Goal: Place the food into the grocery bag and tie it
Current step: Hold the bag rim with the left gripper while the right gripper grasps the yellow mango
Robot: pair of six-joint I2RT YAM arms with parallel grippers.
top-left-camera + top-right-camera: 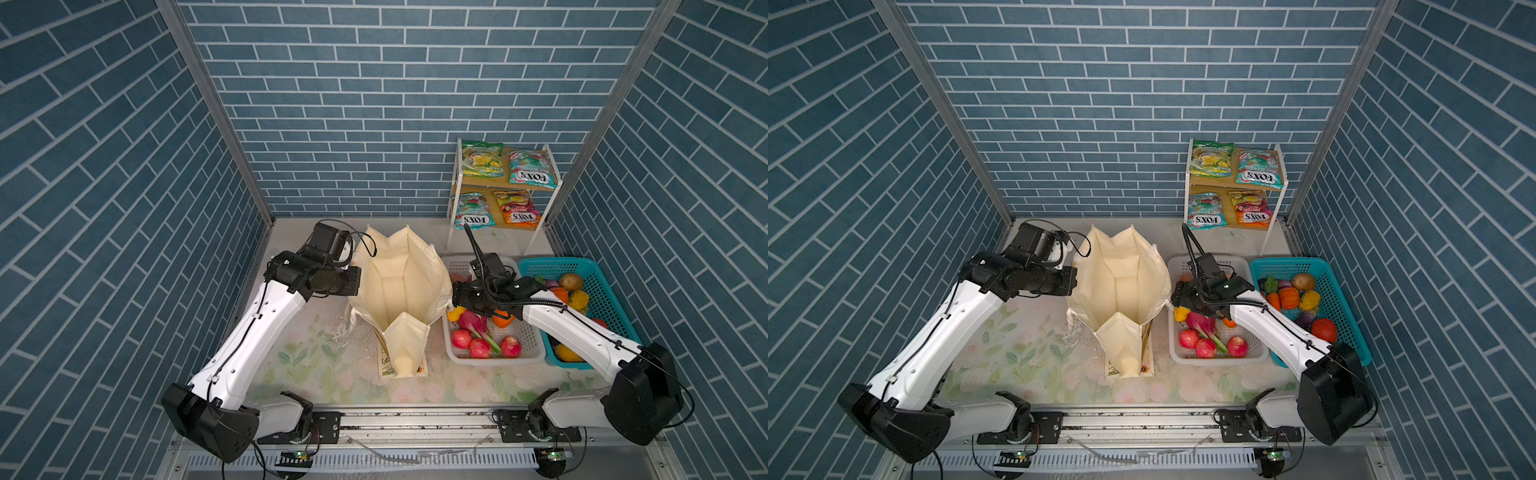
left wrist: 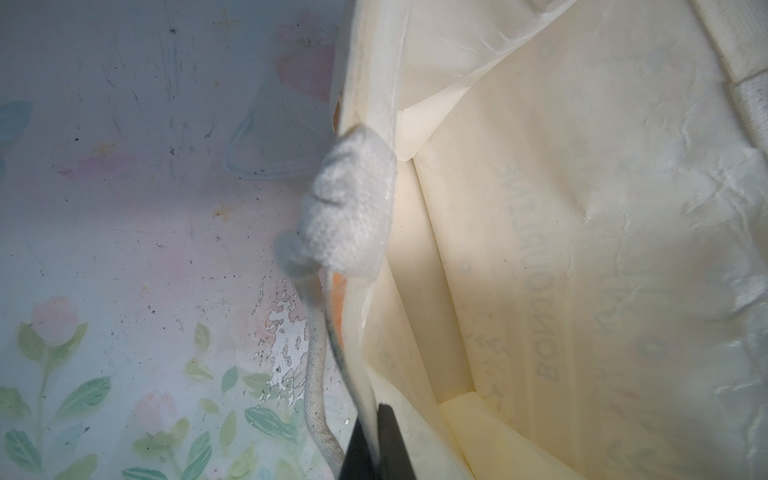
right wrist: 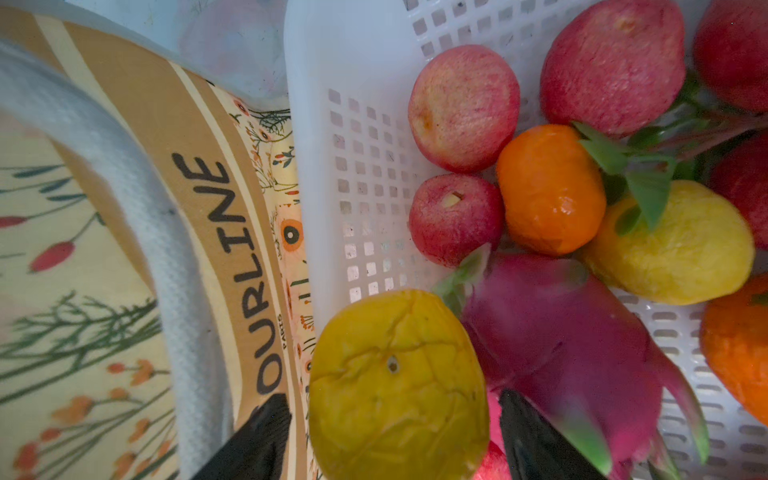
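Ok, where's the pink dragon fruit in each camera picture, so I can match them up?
In a top view: the dragon fruit lies in the white basket, right of centre.
In a top view: it lies in the same basket, right of centre.
Left wrist: not in it.
Right wrist: lower right of the picture, beside a yellow fruit.
Shared landmark: the grocery bag, in all four.

Packets (image 1: 532,168): I read "FOX'S", upside down, on three, at one o'clock from my grocery bag (image 1: 399,286).
Tan band (image 3: 224,249): on that bag it read "OURLINE", with small "PARIS" beside.
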